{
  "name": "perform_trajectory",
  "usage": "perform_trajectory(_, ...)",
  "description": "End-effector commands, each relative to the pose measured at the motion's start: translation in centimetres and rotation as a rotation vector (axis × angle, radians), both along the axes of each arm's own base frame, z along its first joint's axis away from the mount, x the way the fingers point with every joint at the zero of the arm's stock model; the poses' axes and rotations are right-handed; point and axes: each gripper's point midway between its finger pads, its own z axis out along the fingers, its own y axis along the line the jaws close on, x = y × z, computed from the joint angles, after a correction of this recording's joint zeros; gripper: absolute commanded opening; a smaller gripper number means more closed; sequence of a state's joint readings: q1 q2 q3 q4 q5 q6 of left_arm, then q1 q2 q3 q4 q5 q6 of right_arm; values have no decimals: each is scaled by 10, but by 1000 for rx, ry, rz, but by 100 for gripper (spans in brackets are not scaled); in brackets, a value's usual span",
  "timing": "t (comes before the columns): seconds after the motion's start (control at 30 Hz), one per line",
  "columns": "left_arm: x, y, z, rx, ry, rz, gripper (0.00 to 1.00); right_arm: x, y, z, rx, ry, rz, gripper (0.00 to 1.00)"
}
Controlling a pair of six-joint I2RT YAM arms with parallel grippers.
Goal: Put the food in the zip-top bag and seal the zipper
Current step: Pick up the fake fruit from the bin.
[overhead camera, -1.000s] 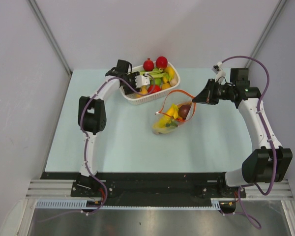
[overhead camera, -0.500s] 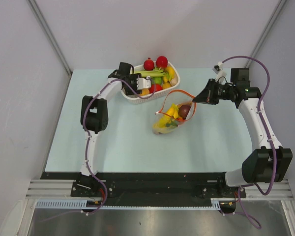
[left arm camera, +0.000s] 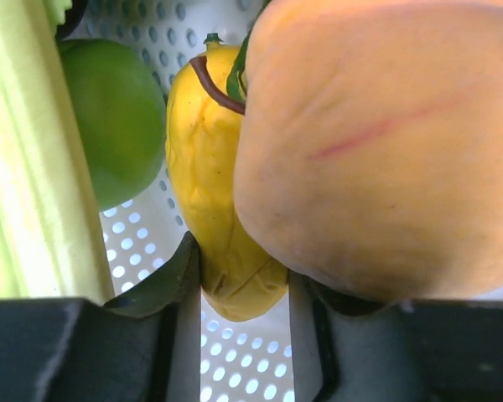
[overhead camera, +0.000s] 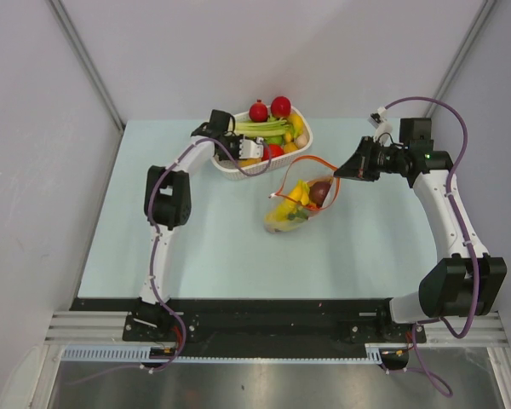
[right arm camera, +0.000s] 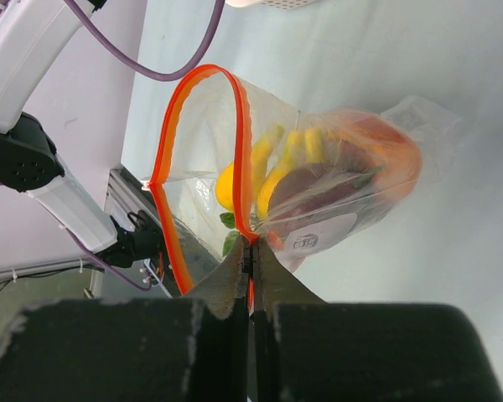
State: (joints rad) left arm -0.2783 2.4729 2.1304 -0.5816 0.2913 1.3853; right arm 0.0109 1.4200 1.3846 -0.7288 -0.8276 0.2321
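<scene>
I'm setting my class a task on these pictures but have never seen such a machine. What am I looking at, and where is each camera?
Two robot arms are bolted at the near edge of a table. The wide picture looks down from above; the other two come from a camera on each wrist. On the table sit a white basket of toy food and a clear zip-top bag holding some. The left pincer is in the basket, its fingers either side of a yellow toy fruit, seemingly gripping it. The right pincer is shut on the bag's orange-red zipper, with the mouth open.
</scene>
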Motion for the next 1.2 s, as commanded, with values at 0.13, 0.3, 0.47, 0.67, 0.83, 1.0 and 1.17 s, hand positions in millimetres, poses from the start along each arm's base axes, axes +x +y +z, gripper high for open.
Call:
perform_trajectory(0.13, -37, -15, 55, -73, 48, -34, 20, 4, 1, 23, 12, -75, 18, 0)
perform_trajectory(0.3, -65, -8, 88, -75, 46, -49, 19, 5, 3, 24, 21, -80, 27, 0)
perform_trajectory(0.47, -74, -3, 108, -92, 37, -29, 19, 8, 4, 24, 28, -87, 31, 0)
perform_trajectory(0.67, -55, 7, 96, -35, 49, 81, 20, 10, 5, 24, 37, -86, 35, 0)
perform_trajectory(0.83, -30, 17, 93, -5, 10, 204, 15, 9, 5, 27, 40, -97, 37, 0)
perform_trajectory(1.0, -47, 4, 146, -188, 4, 205, 12, 9, 4, 26, 33, -93, 33, 0)
perform_trajectory(1.17, -108, -44, 247, -474, 92, 98, 14, 12, 5, 29, 48, -96, 26, 0)
